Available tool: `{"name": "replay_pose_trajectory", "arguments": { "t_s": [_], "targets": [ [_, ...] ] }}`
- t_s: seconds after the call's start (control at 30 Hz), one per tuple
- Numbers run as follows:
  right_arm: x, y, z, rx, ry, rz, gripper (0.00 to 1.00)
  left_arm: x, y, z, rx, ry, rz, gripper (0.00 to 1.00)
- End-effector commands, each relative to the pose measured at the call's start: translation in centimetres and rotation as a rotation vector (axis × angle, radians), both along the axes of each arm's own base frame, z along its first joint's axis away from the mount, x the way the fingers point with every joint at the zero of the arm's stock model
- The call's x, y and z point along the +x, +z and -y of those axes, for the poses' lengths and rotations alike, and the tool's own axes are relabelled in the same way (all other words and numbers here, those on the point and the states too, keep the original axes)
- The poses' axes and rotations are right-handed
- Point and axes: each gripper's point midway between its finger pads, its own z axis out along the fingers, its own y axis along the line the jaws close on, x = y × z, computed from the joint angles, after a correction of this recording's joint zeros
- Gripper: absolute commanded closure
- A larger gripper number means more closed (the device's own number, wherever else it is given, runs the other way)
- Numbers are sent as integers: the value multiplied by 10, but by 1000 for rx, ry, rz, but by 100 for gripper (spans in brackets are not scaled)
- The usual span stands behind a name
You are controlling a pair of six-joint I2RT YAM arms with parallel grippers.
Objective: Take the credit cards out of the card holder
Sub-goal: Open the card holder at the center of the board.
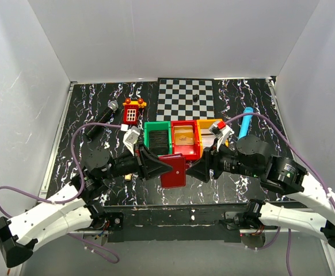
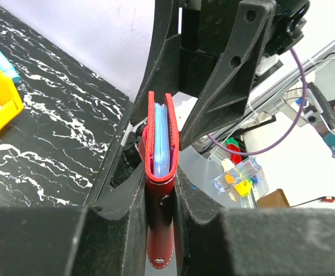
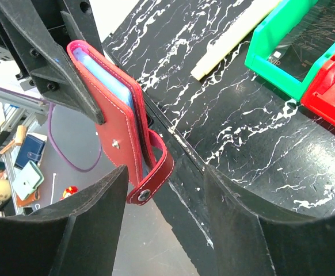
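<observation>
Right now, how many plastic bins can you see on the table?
3, in a row behind the card holder: green bin left, red bin centre, yellow bin right. No others show.

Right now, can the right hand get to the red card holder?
Probably yes. The left hand holds the card holder up in the air, and the right hand faces it with partly open fingers and the card holder's edge in between.
</observation>
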Motion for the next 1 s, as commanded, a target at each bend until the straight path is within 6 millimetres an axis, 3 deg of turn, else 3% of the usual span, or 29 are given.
{"name": "replay_pose_trajectory", "arguments": {
  "t_s": [0.0, 0.23, 0.37, 0.53, 0.97],
  "targets": [
    [0, 12, -3, 64, 16, 45, 38, -16, 23, -5, -106, -96, 28, 100],
    [-1, 18, -5, 93, 35, 54, 37, -34, 29, -4, -180, -223, 36, 100],
    [-9, 32, -8, 166, 78, 59, 36, -37, 31, -5, -209, -254, 32, 100],
    [-24, 50, -11, 268, 150, 54, 35, -40, 35, -6, -261, -302, 18, 100],
    [-41, 62, -5, 329, 219, 49, 35, -36, 51, -8, -312, -345, 22, 100]
  ]
}}
